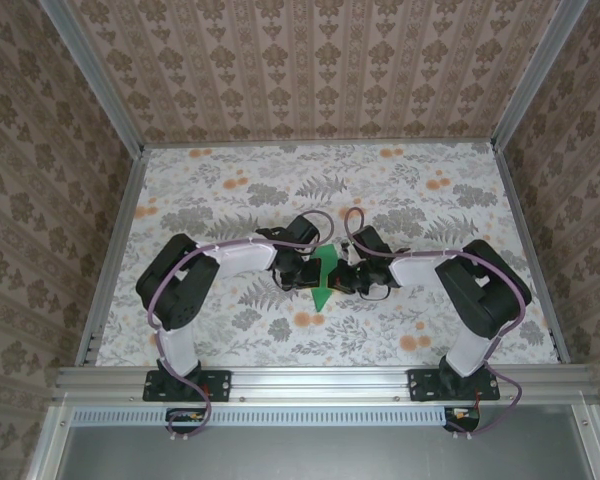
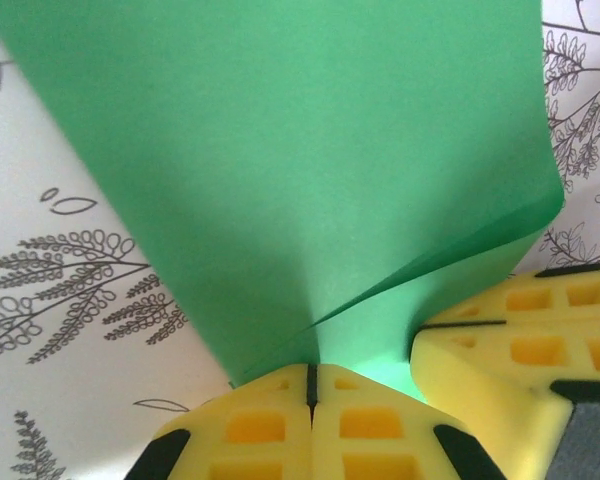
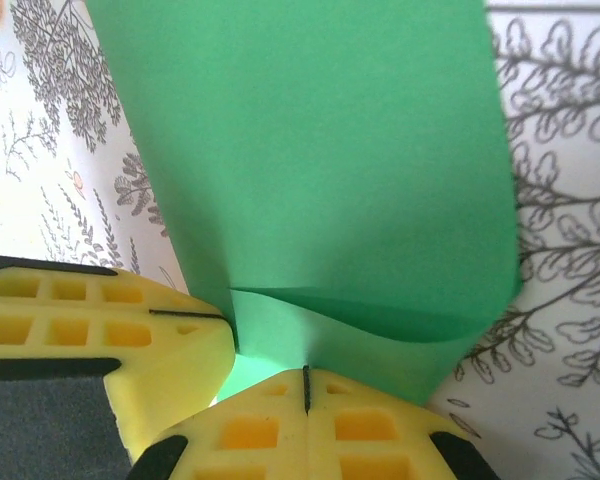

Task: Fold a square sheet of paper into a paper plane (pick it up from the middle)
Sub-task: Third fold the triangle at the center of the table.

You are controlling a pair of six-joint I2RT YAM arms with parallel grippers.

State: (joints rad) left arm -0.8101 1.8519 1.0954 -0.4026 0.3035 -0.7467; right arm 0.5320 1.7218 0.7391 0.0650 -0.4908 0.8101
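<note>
The paper (image 1: 324, 283) sits over the middle of the floral cloth (image 1: 220, 190), between the two arms. The left gripper (image 2: 311, 378) is fully closed, and its yellow fingers (image 2: 255, 425) pinch one edge of the green sheet. The right gripper (image 3: 307, 378) is closed the same way on the same edge, just beside the left one. The sheet bends near the fingers, one layer curling over another. Whether it touches the cloth I cannot tell.

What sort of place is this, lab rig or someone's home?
Probably a lab test cell dressed like a room: aluminium frame rails, wallpapered panels for walls, and a floral cloth as the work surface.
</note>
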